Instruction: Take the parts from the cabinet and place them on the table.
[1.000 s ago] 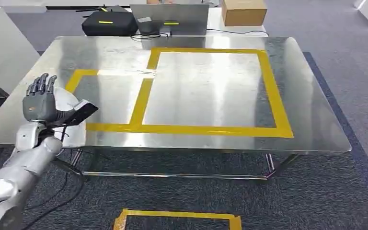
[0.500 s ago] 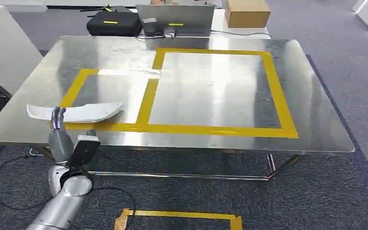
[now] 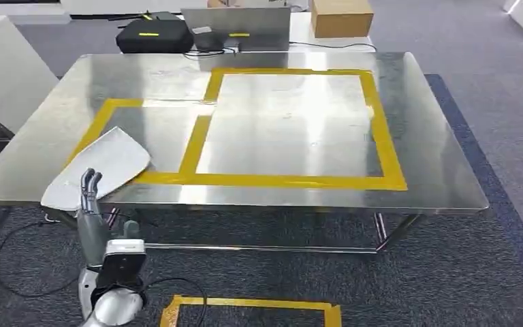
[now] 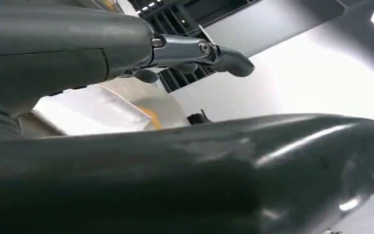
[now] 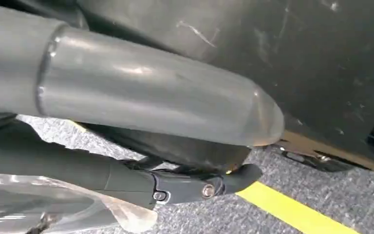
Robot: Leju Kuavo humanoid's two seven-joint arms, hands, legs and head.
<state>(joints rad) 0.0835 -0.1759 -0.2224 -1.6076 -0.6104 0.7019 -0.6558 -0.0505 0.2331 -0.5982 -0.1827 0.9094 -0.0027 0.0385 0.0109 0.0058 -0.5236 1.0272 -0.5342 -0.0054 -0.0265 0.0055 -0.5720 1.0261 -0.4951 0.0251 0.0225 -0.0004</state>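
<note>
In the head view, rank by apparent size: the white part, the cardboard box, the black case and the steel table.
1. Steel table.
2. White part.
3. Black case.
4. Cardboard box.
The case and box sit farther back, so their true sizes stay unsure.

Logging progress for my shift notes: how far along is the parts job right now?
One white part already lies on the steel table, at its near left corner, overhanging the edge and crossing the yellow tape. The left hand is just below that part; whether it touches it is unclear. The larger taped square has no parts yet.
</note>
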